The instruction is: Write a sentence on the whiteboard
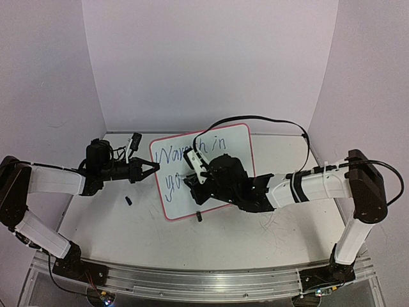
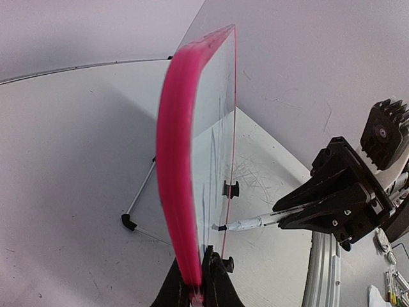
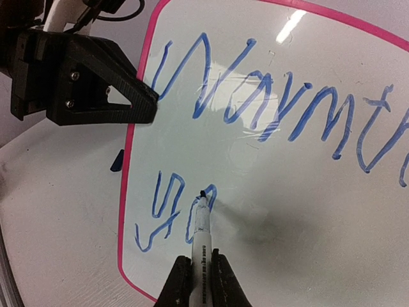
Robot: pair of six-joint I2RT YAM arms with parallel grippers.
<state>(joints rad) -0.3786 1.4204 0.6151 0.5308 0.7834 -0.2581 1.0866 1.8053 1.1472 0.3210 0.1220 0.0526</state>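
Note:
The whiteboard [image 1: 176, 201] stands tilted on the table, pink frame [image 2: 182, 160] edge-on in the left wrist view. My left gripper [image 1: 153, 167] is shut on its left edge [image 2: 203, 272]. The sentence [image 3: 268, 109] reads "Warmth" and "in" in blue on the top line. Below it stand a "y" and a partly drawn "o" [image 3: 169, 211]. My right gripper [image 3: 200, 272] is shut on a white marker [image 3: 202, 227]. The marker's black tip touches the board at the top of the "o". From the left wrist, the marker [image 2: 246, 224] reaches the board face from the right gripper [image 2: 287, 214].
A small dark cap [image 1: 128, 200] lies on the tabletop left of the board. The wire stand [image 2: 137, 198] with a black foot [image 2: 128, 222] props the board from behind. Grey scribbles [image 2: 249, 176] mark the tabletop. A metal rail [image 1: 204, 281] runs along the near edge.

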